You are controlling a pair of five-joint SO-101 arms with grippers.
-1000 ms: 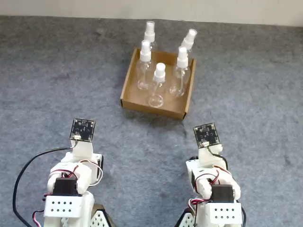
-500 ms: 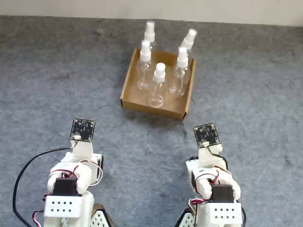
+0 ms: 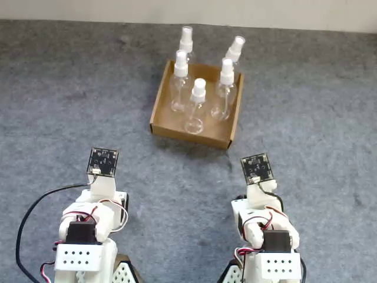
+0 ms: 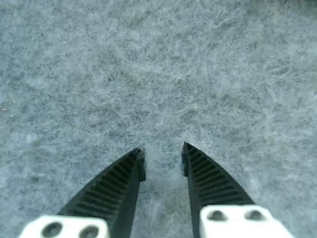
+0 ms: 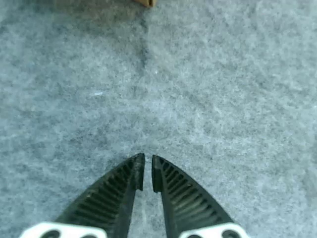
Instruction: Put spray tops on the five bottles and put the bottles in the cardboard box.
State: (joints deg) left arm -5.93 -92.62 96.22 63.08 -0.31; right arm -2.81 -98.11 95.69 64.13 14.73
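The cardboard box (image 3: 160, 112) lies on the grey felt at the far middle of the table. Five clear bottles stand upright in it, each with a white spray top: two at the back (image 3: 187, 39) (image 3: 235, 47), two in the middle (image 3: 180, 82) (image 3: 226, 88) and one in front (image 3: 197, 103). Both arms are folded back at the near edge, well short of the box. My left gripper (image 4: 162, 148) hangs just above bare felt, open a little, with nothing between its fingers. My right gripper (image 5: 147, 157) is shut and holds nothing, also over bare felt.
Grey felt covers the table all around the box. The left arm's base (image 3: 82, 247) and the right arm's base (image 3: 268, 253) stand at the near edge. A corner of the box (image 5: 144, 2) shows in the right wrist view.
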